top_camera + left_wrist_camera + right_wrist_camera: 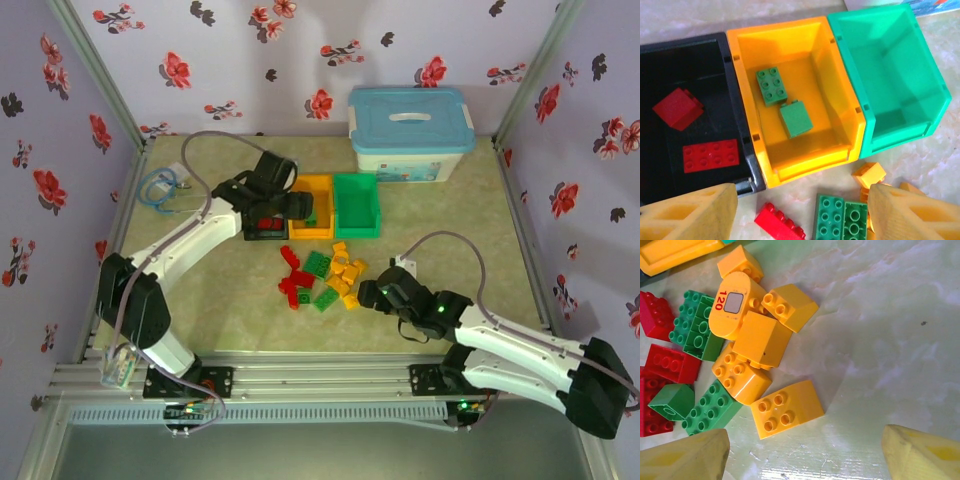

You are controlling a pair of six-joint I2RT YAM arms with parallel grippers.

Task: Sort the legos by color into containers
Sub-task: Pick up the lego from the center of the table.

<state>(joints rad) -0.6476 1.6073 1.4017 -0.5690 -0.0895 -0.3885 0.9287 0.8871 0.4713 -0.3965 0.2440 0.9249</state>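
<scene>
Left tool point(801, 212): fingers spread, nothing between them; hung above the near ends of the black bin point(690, 47) and the orange bin point(785, 31).
Black bin: held two red bricks point(710, 155), lying apart.
Orange bin: stood against the black bin's right side; held two green bricks point(771, 86), close together.
Green bin point(920, 85): stood against the orange bin's right side.
Right tool point(805, 447): fingers spread, gripping nothing; hung over the right edge of the loose pile point(322, 275).
Loose pile: red, green and yellow bricks heaped on the desk point(450, 220) just in front of the three bins, between the two tools. Yellow pieces lay nearest the right tool, among them a rounded piece point(735, 302) marked "120".
Box point(410, 135): white, blue lid on; stood behind the green bin.
</scene>
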